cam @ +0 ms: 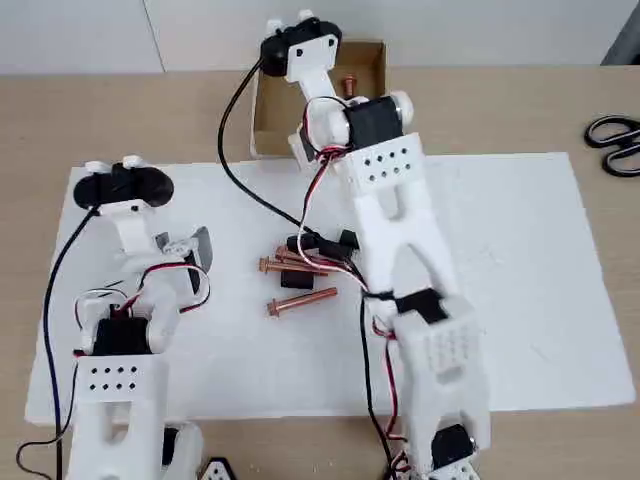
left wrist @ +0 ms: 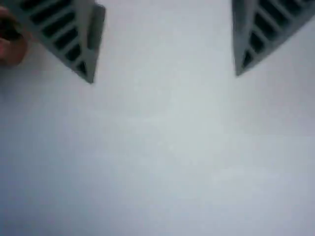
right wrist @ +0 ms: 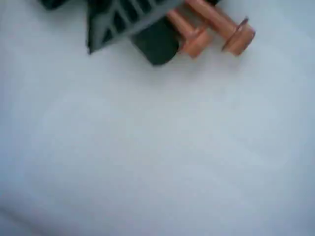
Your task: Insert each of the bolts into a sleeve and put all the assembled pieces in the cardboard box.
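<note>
Copper bolts (cam: 300, 266) and short black sleeves (cam: 296, 280) lie clustered mid-tabletop within both arms' reach, the open cardboard box (cam: 262, 120) beyond; left tool (left wrist: 165, 76) gapes empty, ready; right tool (right wrist: 118, 22) sits at the pile, grip unclear

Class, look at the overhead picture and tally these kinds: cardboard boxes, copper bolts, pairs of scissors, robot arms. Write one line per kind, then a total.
Cardboard box: 1
Copper bolts: 4 (three loose, one inside the cardboard box)
Scissors: 1 pair
Robot arms: 2
Total: 8
</note>
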Robot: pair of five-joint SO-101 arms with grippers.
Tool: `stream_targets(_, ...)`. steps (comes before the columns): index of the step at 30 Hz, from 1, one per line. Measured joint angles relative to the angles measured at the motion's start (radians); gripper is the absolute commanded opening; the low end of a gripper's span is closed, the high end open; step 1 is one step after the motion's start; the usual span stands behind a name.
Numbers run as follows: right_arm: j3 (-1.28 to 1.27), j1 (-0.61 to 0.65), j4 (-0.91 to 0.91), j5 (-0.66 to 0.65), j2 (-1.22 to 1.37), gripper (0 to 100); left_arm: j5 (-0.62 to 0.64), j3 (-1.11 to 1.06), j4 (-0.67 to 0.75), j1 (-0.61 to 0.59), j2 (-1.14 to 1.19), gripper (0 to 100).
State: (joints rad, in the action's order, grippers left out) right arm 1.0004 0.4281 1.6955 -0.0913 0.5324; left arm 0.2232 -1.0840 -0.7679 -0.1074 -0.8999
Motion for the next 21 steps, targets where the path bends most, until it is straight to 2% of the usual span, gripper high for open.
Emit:
stream_targets(5, -0.370, 0.040, -0.011, -0.044, -0.265, 13.6, 0.028, -0.009, 0.000, 0.000, 0.000, 17)
stream_targets(10, -0.523, 0.052, -0.032, -0.051, -0.417, 13.7, 0.031, -0.060, 0.052, 0.000, 0.000, 17)
stream_targets(16, -0.678, 0.055, -0.055, -0.077, -0.411, 22.5, 0.081, -0.106, 0.124, 0.000, 0.000, 17)
stream_targets(21, -0.687, 0.117, -0.044, -0.235, -0.319, 25.3, 0.086, -0.106, 0.129, 0.000, 0.000, 17)
